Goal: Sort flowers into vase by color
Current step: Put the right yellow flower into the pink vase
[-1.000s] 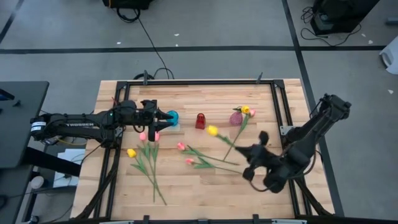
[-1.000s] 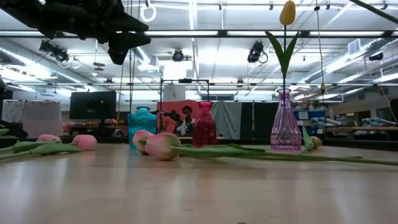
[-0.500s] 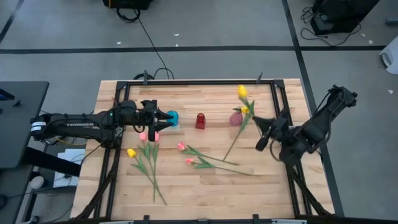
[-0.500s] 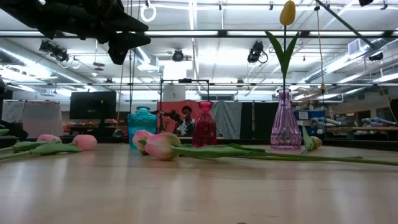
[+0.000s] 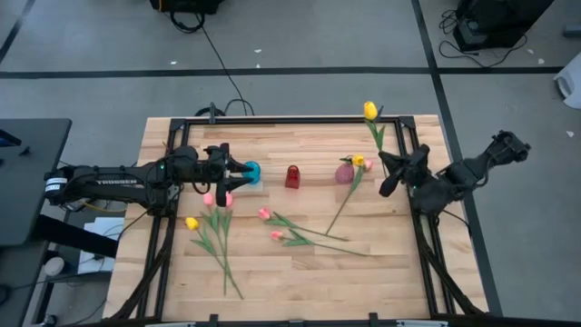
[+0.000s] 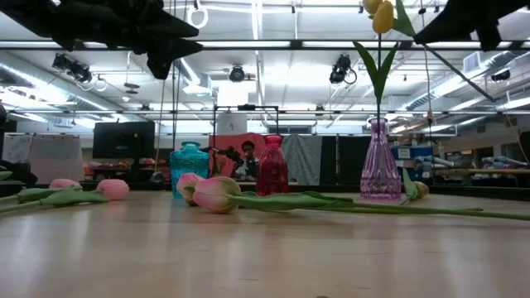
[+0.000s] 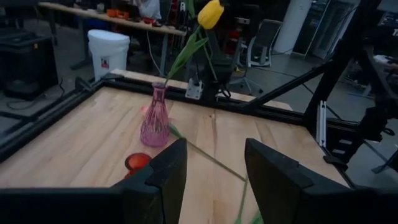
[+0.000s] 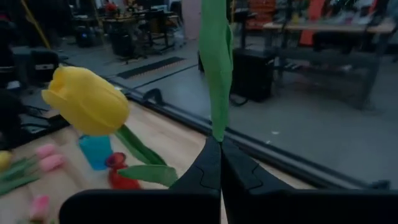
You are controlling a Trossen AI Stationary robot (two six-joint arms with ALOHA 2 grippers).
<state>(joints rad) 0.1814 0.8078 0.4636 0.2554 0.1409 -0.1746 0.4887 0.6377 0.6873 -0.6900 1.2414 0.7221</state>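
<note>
My right gripper (image 5: 385, 160) is raised over the table's right side, shut on a yellow tulip (image 5: 369, 111) whose head (image 8: 87, 99) is out of the right wrist view. A purple vase (image 5: 345, 173) holds one upright yellow tulip (image 6: 383, 16). A red vase (image 5: 292, 175) and a blue vase (image 5: 251, 170) stand to its left. My left gripper (image 5: 238, 170) is open and hovers beside the blue vase. Pink tulips (image 5: 218, 199) and a yellow one (image 5: 192, 222) lie flat on the table, with two more pink ones (image 5: 264, 213) mid-table. My right gripper pinches the yellow tulip's green stem (image 8: 215, 127) between its two shut fingers, where a long leaf rises. The fingers come roughly level from the table's right side. The tulip is lifted clear of the table, its head toward the far edge.
A long green stem (image 5: 338, 213) lies slanting on the table from beside the purple vase toward the near side. A black metal frame (image 5: 399, 136) runs around the tabletop edges. Bare wood (image 5: 300, 272) shows along the near side.
My right gripper has swung from over the table's near-right part toward the far right edge, staying shut and carrying the yellow tulip. The tulip's head has travelled from mid-table past the purple vase to near the far edge.
</note>
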